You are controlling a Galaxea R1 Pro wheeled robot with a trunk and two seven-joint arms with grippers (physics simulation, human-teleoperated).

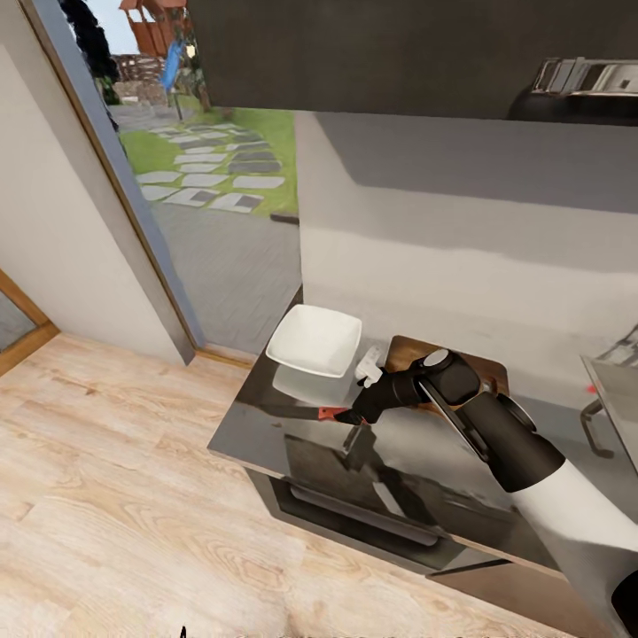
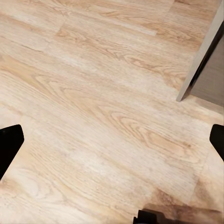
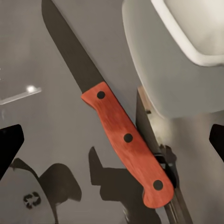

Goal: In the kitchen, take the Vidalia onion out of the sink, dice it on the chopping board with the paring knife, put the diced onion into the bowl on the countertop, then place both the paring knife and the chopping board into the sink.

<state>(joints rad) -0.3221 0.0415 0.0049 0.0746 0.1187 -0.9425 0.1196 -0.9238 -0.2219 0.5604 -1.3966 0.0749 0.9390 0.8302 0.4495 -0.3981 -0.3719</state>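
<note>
The right hand (image 1: 353,415) hovers low over the knife (image 3: 122,135), its fingers spread wide and grasping nothing. The knife lies flat on the grey tabletop (image 1: 266,425), red handle toward the hand, dark blade pointing away, just beside the white bowl (image 1: 315,340). The board (image 1: 409,353) lies behind the arm, next to the bowl. The left hand (image 2: 112,140) hangs released over the wood floor (image 2: 93,93).

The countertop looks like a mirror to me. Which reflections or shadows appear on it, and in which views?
Head view: the glossy countertop mirrors the bowl and the right arm. Right wrist view: a dark gripper shadow falls beside the paring knife, with a small bright glare spot.
</note>
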